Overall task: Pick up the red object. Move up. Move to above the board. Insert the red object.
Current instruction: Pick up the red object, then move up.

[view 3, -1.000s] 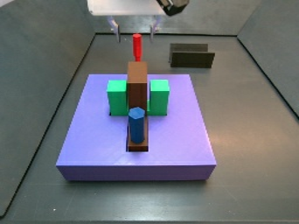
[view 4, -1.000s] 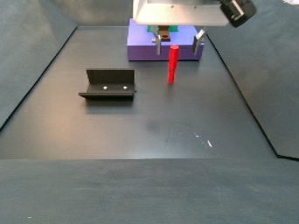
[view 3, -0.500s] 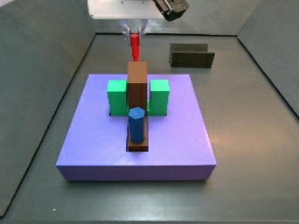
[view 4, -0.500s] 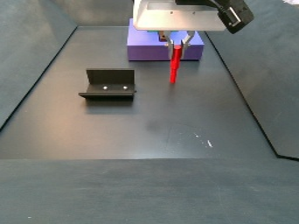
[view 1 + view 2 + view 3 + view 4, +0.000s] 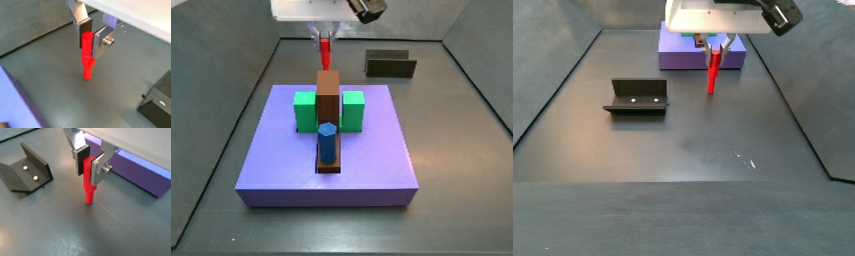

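My gripper (image 5: 91, 39) is shut on the red object (image 5: 87, 56), a long red peg that stands upright between the fingers, still on the floor. Both wrist views show it (image 5: 87, 182). In a side view the gripper (image 5: 325, 38) holds the peg (image 5: 326, 51) behind the purple board (image 5: 329, 150). The peg also shows in a side view (image 5: 712, 72), in front of the board (image 5: 680, 55). The board carries a brown bar (image 5: 327, 104), green blocks (image 5: 305, 110) and a blue peg (image 5: 327, 142).
The fixture (image 5: 637, 97) stands on the dark floor, apart from the board. It also shows in a side view (image 5: 390, 65) and in both wrist views (image 5: 28, 169) (image 5: 157, 103). Low walls ring the floor.
The gripper closed on the red peg less than half a second ago. Since then it has hardly moved.
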